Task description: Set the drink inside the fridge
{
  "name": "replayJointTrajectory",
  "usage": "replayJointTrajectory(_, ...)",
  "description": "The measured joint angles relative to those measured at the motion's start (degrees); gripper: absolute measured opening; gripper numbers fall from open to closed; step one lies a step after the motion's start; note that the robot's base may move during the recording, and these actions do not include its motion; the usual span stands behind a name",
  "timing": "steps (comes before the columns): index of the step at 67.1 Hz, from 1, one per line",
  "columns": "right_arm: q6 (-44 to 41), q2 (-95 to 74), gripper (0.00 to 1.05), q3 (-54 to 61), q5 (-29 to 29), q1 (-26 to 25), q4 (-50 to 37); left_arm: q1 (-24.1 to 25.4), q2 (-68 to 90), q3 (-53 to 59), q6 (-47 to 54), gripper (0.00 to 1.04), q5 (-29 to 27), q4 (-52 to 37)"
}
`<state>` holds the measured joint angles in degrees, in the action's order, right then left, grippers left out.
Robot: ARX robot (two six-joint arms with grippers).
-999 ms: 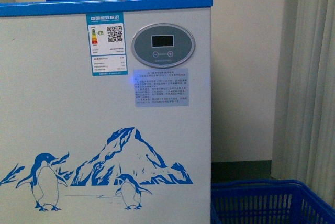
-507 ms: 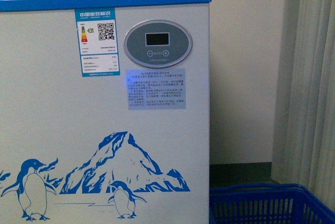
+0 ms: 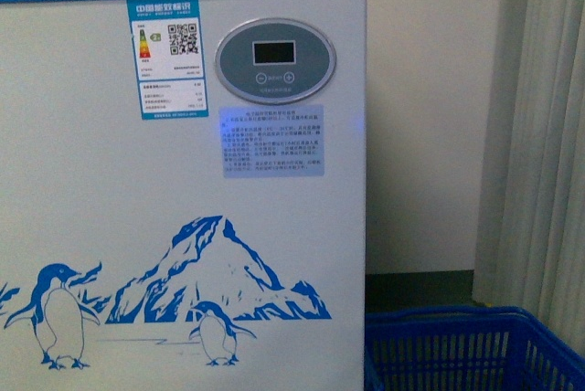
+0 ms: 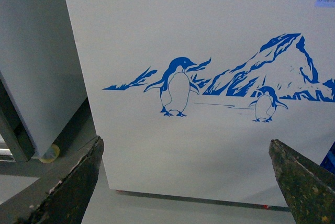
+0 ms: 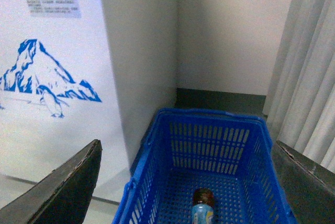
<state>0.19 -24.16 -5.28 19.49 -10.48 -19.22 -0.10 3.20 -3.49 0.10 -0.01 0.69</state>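
My right end effector (image 5: 186, 143) hangs released in front of the front view's lower-right basket (image 3: 457, 350), poised, I judge, for the drink (image 5: 203, 205) inside; left end effector (image 4: 186, 140) likewise released.

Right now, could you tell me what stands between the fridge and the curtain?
The blue basket sits there, with bare wall above it, as the front view shows; the right wrist view shows the drink lying in it.

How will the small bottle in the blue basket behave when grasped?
The bottle looks round and glossy, so it may slip or roll. Dark liquid shows inside, so it probably has some weight. The basket walls would likely contain it.
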Motion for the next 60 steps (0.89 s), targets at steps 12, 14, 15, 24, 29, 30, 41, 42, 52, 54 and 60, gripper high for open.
replayJointTrajectory(12,-0.4,-24.7,0.97,-9.5,-6.7,6.1,-9.4,0.0,0.0,0.0,0.0,0.97,0.0,0.0)
replayJointTrajectory(14,-0.4,-28.1,0.97,-11.0,-7.8,6.9,-10.3,0.0,0.0,0.0,0.0,0.97,0.0,0.0)
replayJointTrajectory(15,-0.5,-29.4,0.97,-11.5,-8.3,7.3,-10.5,0.0,0.0,0.0,0.0,0.97,0.0,0.0)
replayJointTrajectory(24,-1.7,-45.7,0.97,-20.1,-10.8,9.6,-9.0,0.0,0.0,0.0,0.0,0.97,0.0,0.0)
replayJointTrajectory(29,-2.1,-51.8,0.97,-24.1,-12.0,9.9,-6.3,0.0,0.0,0.0,0.0,0.97,0.0,0.0)
replayJointTrajectory(30,-2.4,-54.1,0.97,-25.8,-12.3,9.9,-5.3,0.0,0.0,0.0,0.0,0.97,0.0,0.0)
replayJointTrajectory(41,-4.4,-68.4,0.97,-36.7,-15.7,9.5,-1.1,0.0,0.0,0.0,0.0,0.97,0.0,0.0)
replayJointTrajectory(42,-4.4,-69.2,0.97,-37.3,-15.6,9.4,-0.8,0.0,0.0,0.0,0.0,0.97,0.0,0.0)
replayJointTrajectory(52,-5.5,-79.5,0.97,-45.7,-16.6,9.1,3.6,0.0,0.0,0.0,0.0,0.97,0.0,0.0)
replayJointTrajectory(54,-5.7,-81.8,0.97,-47.6,-17.2,9.1,4.6,0.0,0.0,0.0,0.0,0.97,0.0,0.0)
replayJointTrajectory(60,-6.3,-88.3,0.97,-53.2,-18.2,9.1,7.1,0.0,0.0,0.0,0.0,0.97,0.0,0.0)
